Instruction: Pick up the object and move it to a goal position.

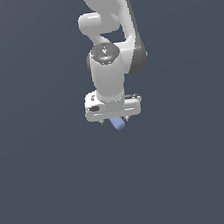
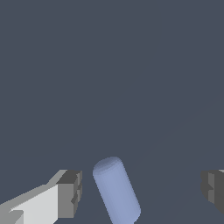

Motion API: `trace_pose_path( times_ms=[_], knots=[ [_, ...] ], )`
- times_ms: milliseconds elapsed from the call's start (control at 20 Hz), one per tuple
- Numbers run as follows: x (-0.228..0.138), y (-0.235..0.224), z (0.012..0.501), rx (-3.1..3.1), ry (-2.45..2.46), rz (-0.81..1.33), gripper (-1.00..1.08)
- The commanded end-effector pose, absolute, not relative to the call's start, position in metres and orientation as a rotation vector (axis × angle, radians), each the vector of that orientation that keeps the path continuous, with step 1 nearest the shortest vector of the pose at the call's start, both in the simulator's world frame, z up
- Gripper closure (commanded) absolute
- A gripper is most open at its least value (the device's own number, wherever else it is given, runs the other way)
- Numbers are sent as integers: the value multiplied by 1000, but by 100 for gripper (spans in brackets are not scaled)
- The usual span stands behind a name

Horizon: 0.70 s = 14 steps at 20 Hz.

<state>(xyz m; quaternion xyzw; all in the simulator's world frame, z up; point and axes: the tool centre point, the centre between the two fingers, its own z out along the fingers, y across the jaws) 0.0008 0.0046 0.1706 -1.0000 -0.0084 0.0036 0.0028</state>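
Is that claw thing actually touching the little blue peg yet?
Apart. The wrist view shows the end effector open, with bare floor between the blue peg and each of the fingers.

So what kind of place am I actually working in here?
It looks like a bare simulated workspace, not a real room: a flat, featureless dark slate-grey surface fills both views. The only things in it are the white-grey robot arm and the small periwinkle-blue stubby cylinder, lying between the open gripper fingers.
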Motion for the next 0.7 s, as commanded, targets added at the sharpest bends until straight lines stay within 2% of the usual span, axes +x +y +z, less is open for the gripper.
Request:
trace_pose_path(
  times_ms=[0,450,650],
  knots=[
    [1,5,171,-3136,-26,11,-92],
    [0,-29,169,-3163,66,20,-92],
    [0,-28,169,-3162,66,20,-92]
  ],
)
